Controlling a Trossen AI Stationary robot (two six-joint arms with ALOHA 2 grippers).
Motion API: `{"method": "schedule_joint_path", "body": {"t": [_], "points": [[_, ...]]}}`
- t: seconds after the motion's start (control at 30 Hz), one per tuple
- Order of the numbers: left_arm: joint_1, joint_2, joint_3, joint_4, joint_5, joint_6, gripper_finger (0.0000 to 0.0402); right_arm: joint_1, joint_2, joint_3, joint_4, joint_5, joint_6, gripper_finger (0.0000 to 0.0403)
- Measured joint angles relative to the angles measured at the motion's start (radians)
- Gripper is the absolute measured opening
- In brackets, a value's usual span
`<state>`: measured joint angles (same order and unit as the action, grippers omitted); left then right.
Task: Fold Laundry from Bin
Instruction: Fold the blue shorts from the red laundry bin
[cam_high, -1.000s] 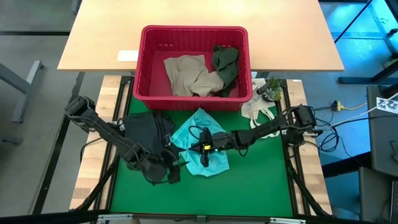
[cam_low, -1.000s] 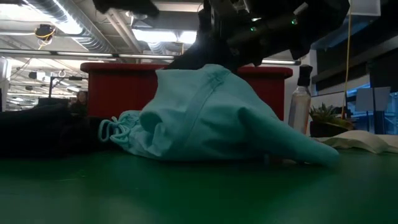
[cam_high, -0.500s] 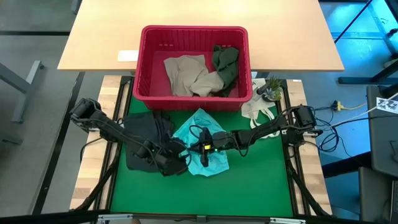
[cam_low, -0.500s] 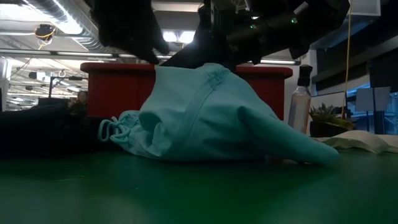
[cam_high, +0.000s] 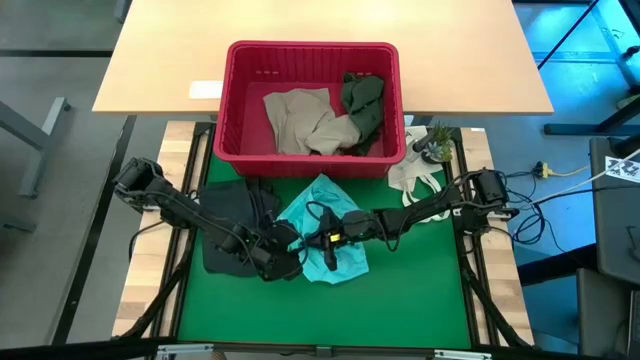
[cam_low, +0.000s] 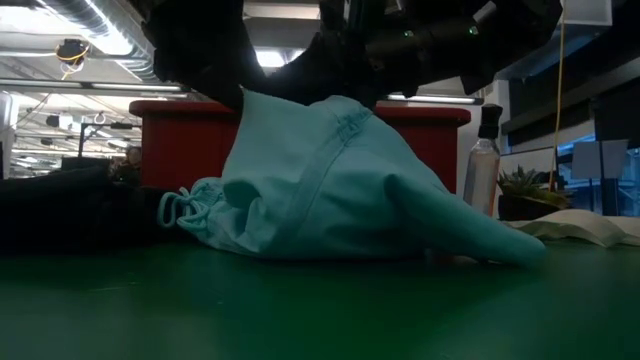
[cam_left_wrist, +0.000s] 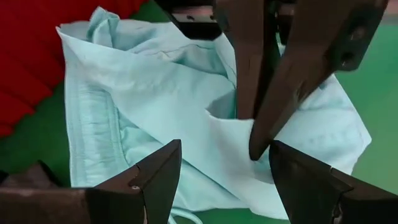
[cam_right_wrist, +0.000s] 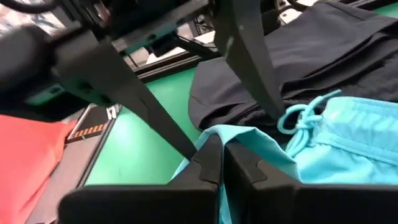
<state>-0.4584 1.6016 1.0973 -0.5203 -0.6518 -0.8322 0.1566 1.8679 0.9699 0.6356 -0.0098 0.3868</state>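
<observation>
The light teal garment (cam_high: 320, 232) lies bunched in the middle of the green mat (cam_high: 410, 290), one fold raised into a peak (cam_low: 340, 110). My right gripper (cam_high: 323, 240) reaches in from the right and is shut on that fold. My left gripper (cam_high: 290, 262) comes from the left, open. Its fingers (cam_left_wrist: 155, 180) straddle the garment's near-left part. A black garment (cam_high: 230, 225) lies flat on the mat at the left. The red bin (cam_high: 235, 110) at the far edge holds a beige-tan garment (cam_high: 300, 120) and a dark olive one (cam_high: 362, 100). My right gripper pinches a raised fold of the teal garment (cam_left_wrist: 231, 127) between its two fingertips (cam_left_wrist: 252, 134), slanting down from the table's right. The fold stands up as a peak; the rest of the cloth slopes down slack and rests on the mat. My left gripper: I cannot tell whether its open fingers touch the teal cloth.
A white cloth bag (cam_high: 415, 175), a small plant (cam_high: 437, 143) and a spray bottle (cam_low: 483, 150) stand at the mat's far right corner. A wooden table (cam_high: 150, 70) carries the bin. Bare mat lies toward the near edge.
My left gripper has gone down at the teal garment's near-left part. It has rolled on the way and stayed open. My right gripper has kept its hold and the peak stays up.
</observation>
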Motion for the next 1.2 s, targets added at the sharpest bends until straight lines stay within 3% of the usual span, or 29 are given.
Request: {"method": "schedule_joint_path", "body": {"t": [0.33,0.73,0.93,1.2], "points": [[0.016,0.046,0.0,-0.01,0.034,0.001,0.0221,0.0,0.0,0.0,0.023,-0.011,-0.002,0.0021],[0.018,0.047,0.0,-0.013,0.043,0.004,0.0086,-0.002,-0.029,0.0,-0.003,-0.092,-0.011,0.0143],[0.011,0.047,0.0,-0.023,0.043,0.004,0.0009,0.0,-0.137,0.0,-0.186,-0.116,-0.12,0.0149],[0.015,0.047,0.0,-0.11,0.015,-0.057,0.0002,0.013,-0.293,0.0,-0.59,-0.115,-0.138,0.015]]}}
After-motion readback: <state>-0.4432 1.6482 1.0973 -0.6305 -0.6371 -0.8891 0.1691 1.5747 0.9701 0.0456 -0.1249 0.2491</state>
